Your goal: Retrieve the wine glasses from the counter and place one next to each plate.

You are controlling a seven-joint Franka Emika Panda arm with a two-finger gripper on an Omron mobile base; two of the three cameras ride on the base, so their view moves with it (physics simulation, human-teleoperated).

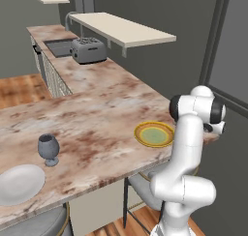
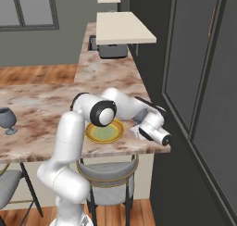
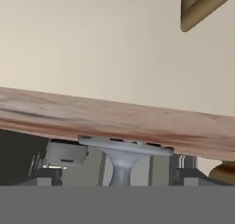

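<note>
Closest to the hand camera, a blue-grey goblet [image 3: 123,159] fills the lower middle, seen rolled over so its round foot lies flat against the edge of the counter [image 3: 114,117] and its stem runs down between the dark fingertips [image 3: 46,176]; the bowl is cut off by the bottom of the view, and whether the fingers actually clamp it cannot be told. From the right base camera the gripper [image 2: 155,133] sits at the counter's [image 2: 51,109] right-hand end, just beyond the yellow-rimmed plate [image 2: 105,132], whose far edge is hidden behind the arm's dark elbow joint; the goblet itself is not visible there, being masked by the hand. A second goblet [image 1: 48,149] stands upright well to the left, just beside the white-grey plate [image 1: 19,184], which is cut off by the picture's edge. Both plates look empty as far as they show. Farther back along the counter [image 1: 97,109] stand a grey toaster [image 1: 89,50] and a recessed sink [image 1: 60,47], under a cream shelf [image 1: 123,29]. Grey stools [image 2: 109,174] tuck beneath the counter's near edge
</note>
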